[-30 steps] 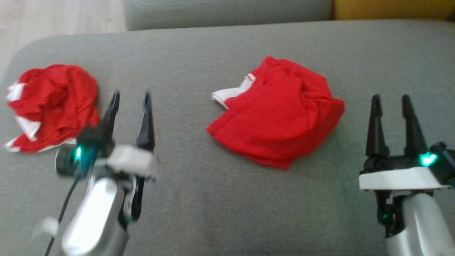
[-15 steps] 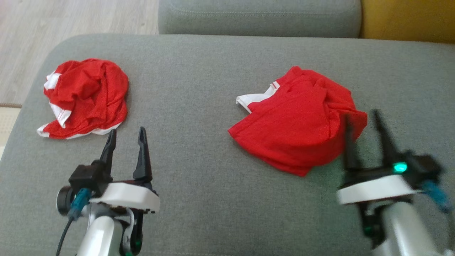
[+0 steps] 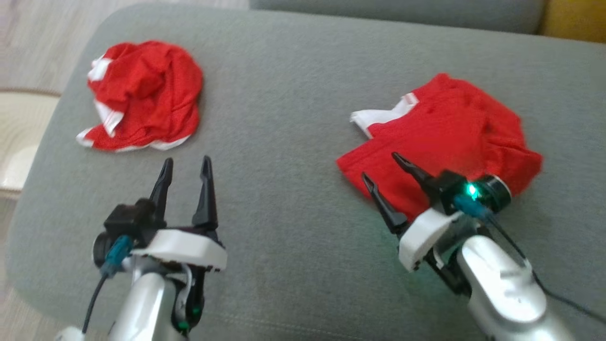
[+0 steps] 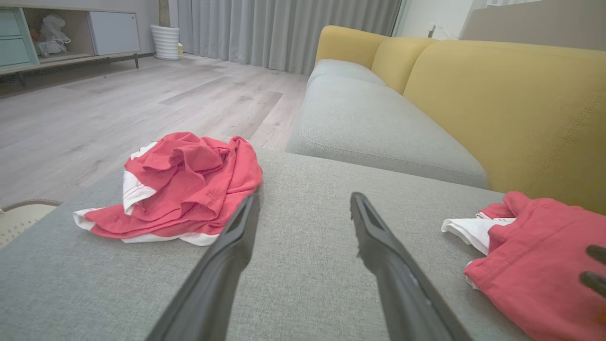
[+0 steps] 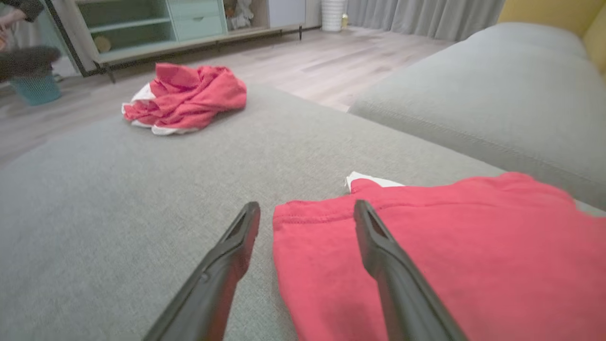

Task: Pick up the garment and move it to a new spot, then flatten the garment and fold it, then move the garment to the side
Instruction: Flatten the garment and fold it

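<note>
Head view: both grippers are wide open, holding nothing. The left gripper (image 3: 186, 161) hovers over the bare grey cushion (image 3: 284, 94) near the crumpled red garment (image 3: 147, 94). The right gripper (image 3: 379, 166) is at the near-left corner of the folded red garment (image 3: 450, 128).

Left wrist: the crumpled one lies just past the left finger.

Right wrist: the fingers straddle the folded one's hemmed edge.

Grey sofa (image 4: 378, 128), pale wood floor (image 4: 118, 109)

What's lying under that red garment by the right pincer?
The red garment lies directly on the grey sofa cushion. A white part of the fabric pokes out from beneath one edge. Anything tucked inside its folds is covered and cannot be seen.
</note>
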{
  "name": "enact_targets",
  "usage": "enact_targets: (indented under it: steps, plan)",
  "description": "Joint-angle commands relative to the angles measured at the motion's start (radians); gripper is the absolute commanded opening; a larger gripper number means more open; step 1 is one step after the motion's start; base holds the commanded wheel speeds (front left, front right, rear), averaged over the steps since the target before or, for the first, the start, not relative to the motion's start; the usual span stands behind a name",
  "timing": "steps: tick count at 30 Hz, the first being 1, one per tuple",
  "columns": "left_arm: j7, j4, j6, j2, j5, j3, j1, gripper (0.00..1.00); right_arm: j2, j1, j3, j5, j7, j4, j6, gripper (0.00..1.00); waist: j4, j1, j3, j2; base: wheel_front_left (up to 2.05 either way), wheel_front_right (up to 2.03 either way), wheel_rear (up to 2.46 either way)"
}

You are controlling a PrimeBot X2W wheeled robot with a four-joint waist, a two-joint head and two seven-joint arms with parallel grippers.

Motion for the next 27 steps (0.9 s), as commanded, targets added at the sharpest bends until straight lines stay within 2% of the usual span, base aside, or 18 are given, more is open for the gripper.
enact_targets:
  steps: [1, 8, 17, 18, 19, 27]
  plan:
    - [-0.012, -0.03, 0.01, 0.003, -0.015, 0.01, -0.065, 1.0, -0.016, -0.066, 0.036, -0.001, 0.02, 0.014, -0.001, 1.0, 0.051, 0.0, 0.044, 0.0, 0.0, 0.0, 0.0]
    - [-0.012, -0.029, 0.036, 0.003, -0.074, -0.029, -0.087, 1.0, -0.076, -0.186, 0.15, -0.012, 0.049, 0.158, -0.001, 1.0, 0.121, 0.0, 0.091, 0.0, 0.0, 0.0, 0.0]
    - [-0.012, -0.032, 0.04, 0.003, -0.09, -0.038, -0.093, 1.0, -0.088, -0.252, 0.19, -0.007, 0.051, 0.298, -0.001, 1.0, 0.162, 0.0, 0.111, 0.0, 0.0, 0.0, 0.0]
    - [-0.012, -0.033, 0.041, 0.003, -0.091, -0.039, -0.092, 1.0, -0.084, -0.256, 0.189, -0.005, 0.047, 0.311, -0.001, 0.47, 0.163, 0.0, 0.111, 0.0, 0.0, 0.0, 0.0]
    - [-0.012, -0.034, 0.043, 0.003, -0.092, -0.039, -0.092, 1.0, -0.08, -0.26, 0.183, 0.0, 0.038, 0.32, -0.001, 0.0, 0.164, 0.0, 0.111, 0.0, 0.0, 0.0, 0.0]
    - [-0.012, -0.023, 0.043, 0.003, -0.085, -0.03, -0.086, 1.0, -0.024, -0.288, 0.116, 0.049, -0.052, 0.337, -0.001, 0.0, 0.117, 0.0, 0.068, 0.0, 0.0, 0.0, 0.0]
